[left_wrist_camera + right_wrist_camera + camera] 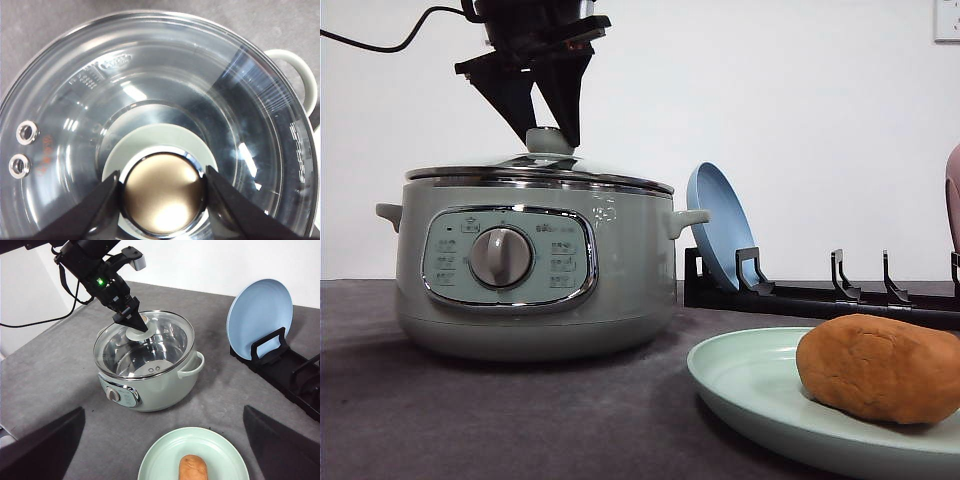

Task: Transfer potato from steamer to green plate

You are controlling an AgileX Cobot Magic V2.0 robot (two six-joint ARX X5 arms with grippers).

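Reaching down from above, left gripper (552, 135) pointed steeply at the steamer (535, 265), black tapered fingers (90, 212) set either side of the lid knob (162, 192) and pressed against its chrome-ringed edge. Glass lid (144, 342) seated flat on the pot, steel rim all round, two small vent holes near one edge. Right gripper (162, 440) hanging above the table, fingers spread wide apart, nothing between them. Potato (880, 365) lying on the green plate (750, 385), well apart from the steamer; long axis running roughly toward the pot in the right wrist view. Orange-brown, matte, dimpled skin. Smooth pale plate, raised rim. Grey cloth-like tabletop (65, 380). Blue plate (260, 317) propped upright in a black rack (285, 370).
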